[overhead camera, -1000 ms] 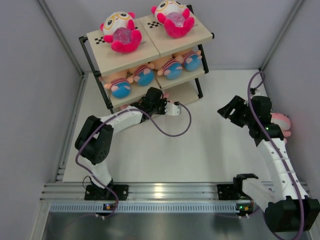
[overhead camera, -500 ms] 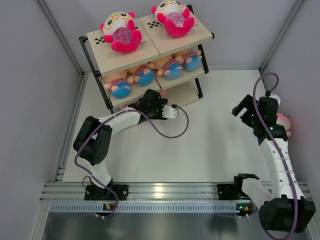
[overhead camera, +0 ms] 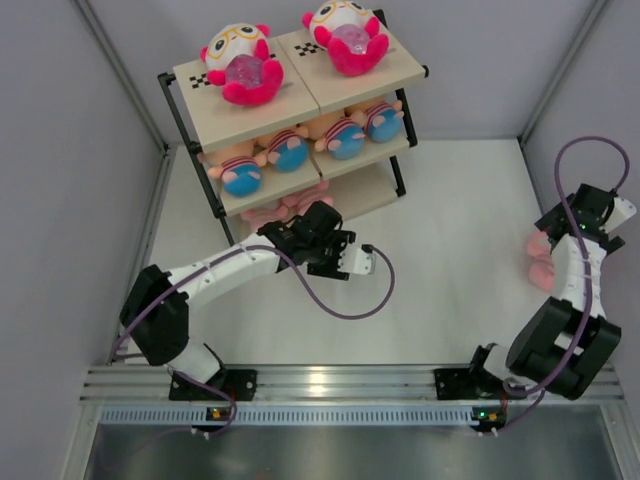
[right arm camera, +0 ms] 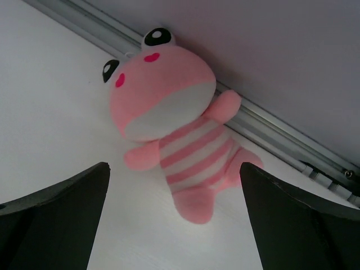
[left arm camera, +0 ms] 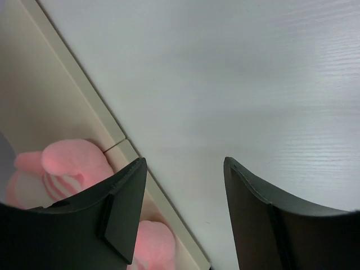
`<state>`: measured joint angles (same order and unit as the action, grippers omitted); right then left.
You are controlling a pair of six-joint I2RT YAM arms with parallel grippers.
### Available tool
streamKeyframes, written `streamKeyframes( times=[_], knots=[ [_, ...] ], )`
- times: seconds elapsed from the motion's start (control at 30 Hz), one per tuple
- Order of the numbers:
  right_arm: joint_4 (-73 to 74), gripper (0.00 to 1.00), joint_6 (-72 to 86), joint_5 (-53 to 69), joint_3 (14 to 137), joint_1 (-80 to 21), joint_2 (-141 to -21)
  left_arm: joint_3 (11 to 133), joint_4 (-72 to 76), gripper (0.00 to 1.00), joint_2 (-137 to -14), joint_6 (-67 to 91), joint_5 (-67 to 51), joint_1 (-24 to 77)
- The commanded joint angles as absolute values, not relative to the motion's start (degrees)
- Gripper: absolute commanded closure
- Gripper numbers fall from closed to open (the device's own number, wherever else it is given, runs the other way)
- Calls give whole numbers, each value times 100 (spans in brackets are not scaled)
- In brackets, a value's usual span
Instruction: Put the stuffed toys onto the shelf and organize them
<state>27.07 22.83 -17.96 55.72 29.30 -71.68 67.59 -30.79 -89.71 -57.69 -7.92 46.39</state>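
On the bottom tier of the shelf (overhead camera: pixel 372 188), at 11 o'clock in the top view, pink plush (overhead camera: pixel 285 208) now sits alone. The left claw (left arm camera: pixel 183 169), clenched and pushed in there a second ago, has let go and backed out toward 6. Its jaws are apart with nothing between them, and its wrist view shows the plush on the board just past one finger. That drop looks done.

The right claw (right arm camera: pixel 174 169) has swung from the right side of the bench (overhead camera: pixel 440 230) farther out to 3 o'clock and spread wide, released and holding nothing. It hangs over the only loose toy (right arm camera: pixel 169 112) in view, pink-striped, belly up beside the wall rail (right arm camera: pixel 270 132), untouched.

The top tier has two hot-pink toys (overhead camera: pixel 240 65) and the middle has four blue-bottomed toys (overhead camera: pixel 288 152). Likely next is the right arm's pick.
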Motion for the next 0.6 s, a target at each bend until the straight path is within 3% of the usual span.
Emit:
streamKeyframes(
  times=[0.0,0.23,0.57],
  knots=[
    [2093,1,2004,-1864,6020,3260,-7785,6829,-3638,37,-8561,-5266,-1045,4658],
    [1170,3,1644,-1433,6187,3322,-8444,6838,-3858,37,-8455,-4992,-1098,4676],
    [1336,10,1722,-1134,6610,3322,-9615,7189,-4184,37,-8639,-4676,-1257,4737]
  ],
)
